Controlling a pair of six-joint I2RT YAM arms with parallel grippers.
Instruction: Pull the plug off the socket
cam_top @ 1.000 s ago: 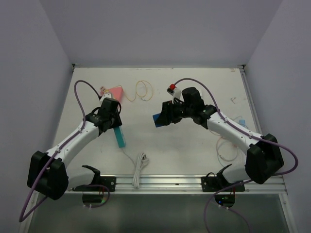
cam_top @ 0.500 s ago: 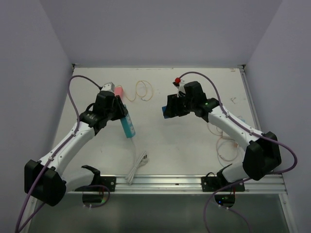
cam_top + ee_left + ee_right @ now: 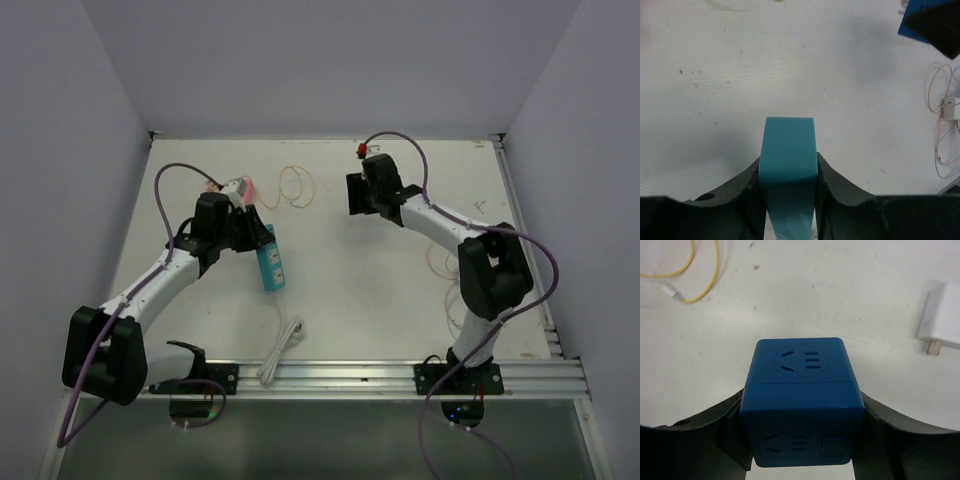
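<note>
Firmly, my left end effector clamps the long teal plastic socket strip, my right end effector grips the dark-blue cube plug adapter; they look well apart, so I'd lower both level and gently

White table between plain pale lilac walls

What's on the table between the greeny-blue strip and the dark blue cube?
Nothing: between the teal strip and the blue cube the left wrist view shows only bare white table.
</note>
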